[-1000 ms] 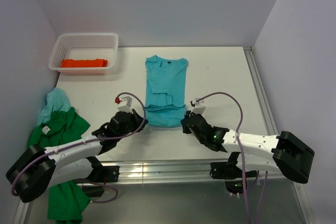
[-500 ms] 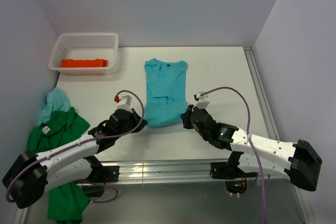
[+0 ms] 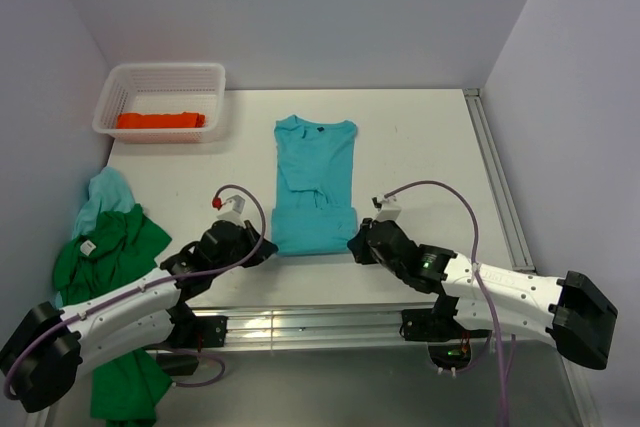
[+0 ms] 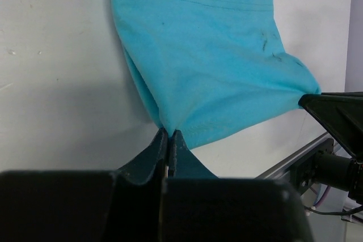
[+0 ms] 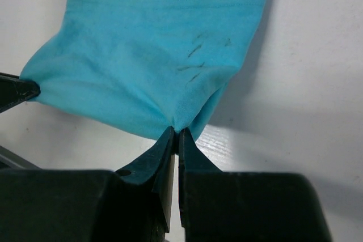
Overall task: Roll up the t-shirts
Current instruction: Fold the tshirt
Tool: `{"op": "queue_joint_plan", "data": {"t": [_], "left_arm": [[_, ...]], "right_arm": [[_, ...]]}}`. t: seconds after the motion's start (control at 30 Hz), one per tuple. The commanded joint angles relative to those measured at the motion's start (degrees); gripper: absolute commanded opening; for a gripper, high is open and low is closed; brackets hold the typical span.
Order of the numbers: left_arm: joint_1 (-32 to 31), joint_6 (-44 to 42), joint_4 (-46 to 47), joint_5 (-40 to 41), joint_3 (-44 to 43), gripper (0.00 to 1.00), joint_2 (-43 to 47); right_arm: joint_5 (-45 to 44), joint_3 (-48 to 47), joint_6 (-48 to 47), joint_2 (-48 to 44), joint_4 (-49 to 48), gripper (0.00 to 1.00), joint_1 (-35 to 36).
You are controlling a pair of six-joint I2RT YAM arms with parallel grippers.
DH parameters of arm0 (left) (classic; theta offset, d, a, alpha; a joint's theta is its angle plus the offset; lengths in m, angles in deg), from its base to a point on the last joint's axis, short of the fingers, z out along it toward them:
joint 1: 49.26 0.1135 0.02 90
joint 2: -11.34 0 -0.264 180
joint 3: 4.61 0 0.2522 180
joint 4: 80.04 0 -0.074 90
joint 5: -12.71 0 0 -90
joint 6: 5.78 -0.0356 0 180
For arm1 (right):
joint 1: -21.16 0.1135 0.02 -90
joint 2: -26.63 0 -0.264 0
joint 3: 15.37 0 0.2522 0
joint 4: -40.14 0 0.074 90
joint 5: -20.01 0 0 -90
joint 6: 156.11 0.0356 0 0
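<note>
Top external view: a turquoise cloth t-shirt (image 3: 315, 182), folded into a long narrow strip, lies at the centre of the white table (image 3: 430, 147), collar toward 12 o'clock and a folded edge, lifted off the table, toward 6 o'clock. The left gripper (image 3: 269, 245) is clenched on the folded edge's corner at 7 o'clock. The right gripper (image 3: 353, 244) is clenched on the folded edge's corner at 5 o'clock.

Left wrist view: the dark fingers (image 4: 148, 154) pinch a bunched tip of cloth, and the fabric fans away toward 12 o'clock. Right wrist view: its fingers (image 5: 195, 157) pinch the other corner the same way.

At 10 o'clock on the table stands a white plastic mesh basket (image 3: 165, 66) holding a folded orange-red cloth t-shirt (image 3: 160, 120). At 8 o'clock a bright green cloth t-shirt (image 3: 110, 247) lies crumpled over the table edge, with a second turquoise cloth t-shirt (image 3: 105, 192) touching its 12 o'clock side.
</note>
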Motion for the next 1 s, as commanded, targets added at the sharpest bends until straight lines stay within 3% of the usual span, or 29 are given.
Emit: {"op": "queue_joint_plan", "data": {"t": [0.0,0.17,0.4,0.73,0.97], "left_arm": [[-0.25,1.2,-2.27,-0.78,-1.02,0.0,1.16],[-0.25,1.11,-12.71,0.97,-7.0,0.0,0.11],[0.8,-0.46,-16.26,-0.86,-14.04,0.0,-2.97],[12.22,-7.31,-16.16,-12.11,-19.48,0.0,-8.07],[14.69,-9.34,-16.43,-15.81,-25.11,0.0,-12.81]], "right_arm": [[1.6,-2.27,2.39,-0.83,3.92,0.0,0.13],[0.72,-9.03,3.01,-1.36,12.37,0.0,0.13],[4.32,-18.7,-0.68,2.68,20.29,0.0,-0.66],[13.89,-24.95,-5.25,6.28,20.56,0.0,-8.39],[21.19,-27.06,-6.92,9.53,19.77,0.0,-14.71]]}}
